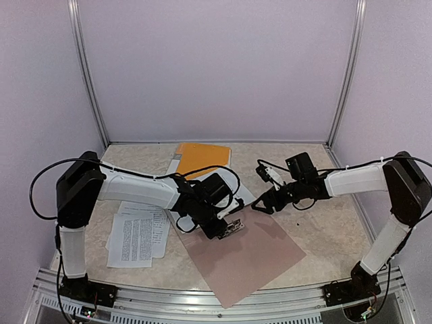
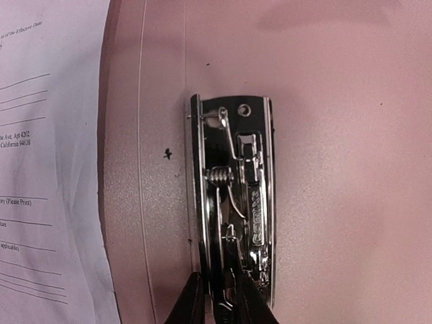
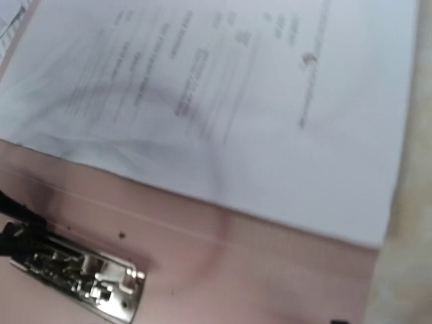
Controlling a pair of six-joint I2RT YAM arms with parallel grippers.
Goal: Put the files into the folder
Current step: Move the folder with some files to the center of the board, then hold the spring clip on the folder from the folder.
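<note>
Taupe-pink card is seen nearest: the folder (image 1: 260,260) is laid open and flat on the tabletop (image 1: 324,229), one corner reaching toward the front rail; a metal clip (image 2: 239,196) is fixed on its inner face, close to the spine creases; the clip's near end is pinched between the black fingers (image 2: 187,300) of the left claw (image 1: 228,228), which is closed tight on it from above. To the left of the folder the files (image 1: 138,236) are spread as white printed sheets on the tabletop, not yet under the clip; in the wrist views their edge is seen lapping over the folder's left margin, just beside the clip but not touching it. Slightly farther back, over the folder's far right edge, the right claw (image 1: 264,202) is held low with its fingers spread apart; nothing is seen between them. Farthest away, near the back wall, an orange cover (image 1: 202,158) is laid flat, right against white sheets.
</note>
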